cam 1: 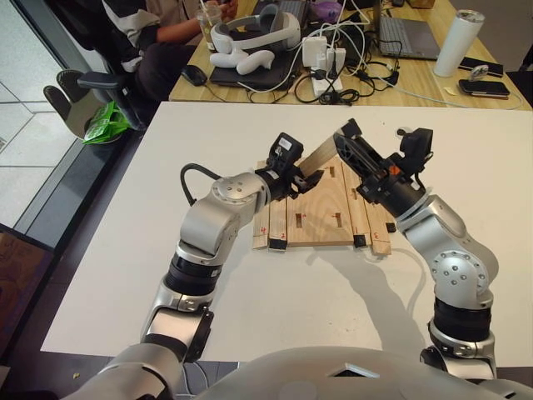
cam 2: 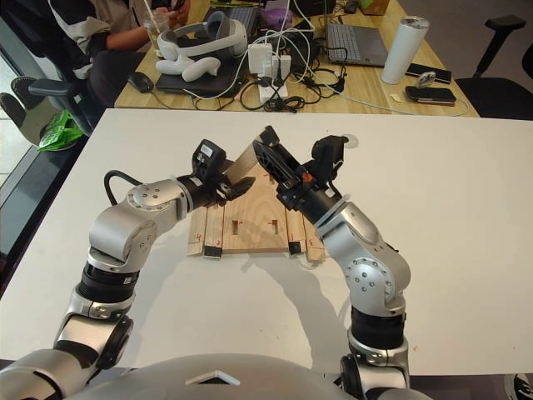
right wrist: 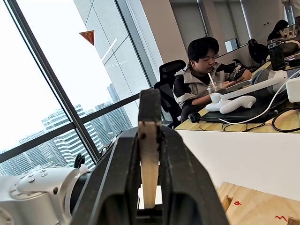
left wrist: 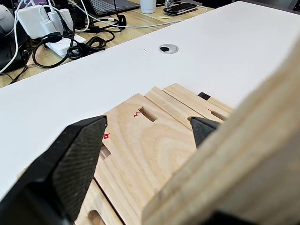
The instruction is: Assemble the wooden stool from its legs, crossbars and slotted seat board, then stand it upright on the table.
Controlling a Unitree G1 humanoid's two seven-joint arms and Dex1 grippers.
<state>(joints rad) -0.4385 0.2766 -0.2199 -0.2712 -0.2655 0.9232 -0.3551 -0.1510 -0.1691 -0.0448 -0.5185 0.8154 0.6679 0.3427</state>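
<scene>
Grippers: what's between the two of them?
A slanted wooden piece, held by the right gripper, near the left gripper; see the left eye view.

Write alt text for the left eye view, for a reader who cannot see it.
Over a white table, the right gripper clamps a tilted wooden piece above the slotted seat board, which lies flat among other stool parts. The left gripper is open at the piece's lower end. A cluttered desk stands behind.

Silver left arm point(cam 1: 223, 210) bent inward; black two-finger left gripper point(cam 1: 305, 182) spread open; silver right arm point(cam 1: 435, 227) raised; right gripper point(cam 1: 348, 143) clamped on pale wooden slat point(cam 1: 319, 156).
</scene>
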